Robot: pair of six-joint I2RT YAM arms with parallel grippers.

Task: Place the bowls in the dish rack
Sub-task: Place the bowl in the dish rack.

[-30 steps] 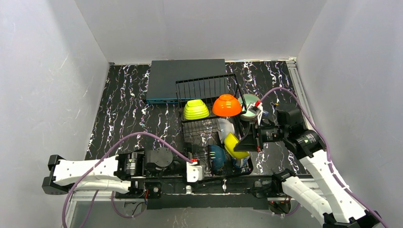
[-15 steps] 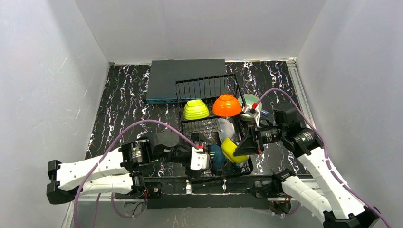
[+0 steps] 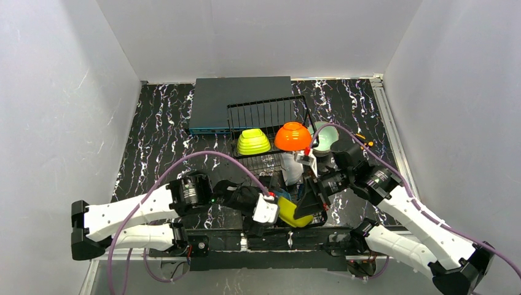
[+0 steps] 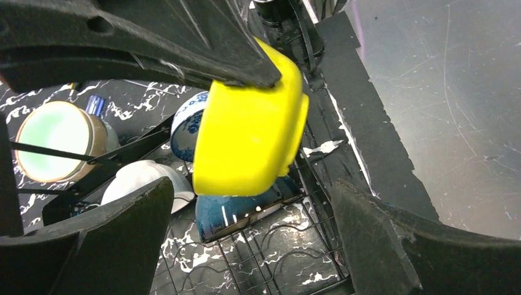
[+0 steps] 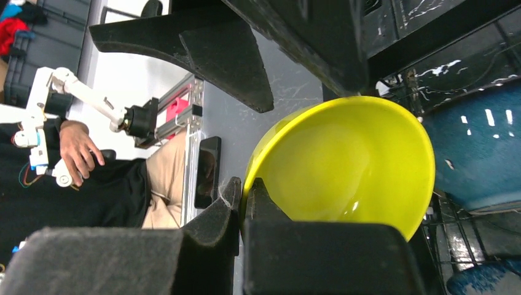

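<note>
Right arm bends down over the black wire dish rack [image 3: 265,114], its right gripper [image 5: 241,206] clamped on the rim of a tilted glossy yellow round bowl [image 5: 344,166]. Left arm stretches sideways, left gripper [image 4: 252,187] spread wide, the bowl just ahead of it.

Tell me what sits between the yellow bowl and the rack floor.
A teal bowl, resting on the rack under the yellow bowl, seen in the left wrist view.
</note>
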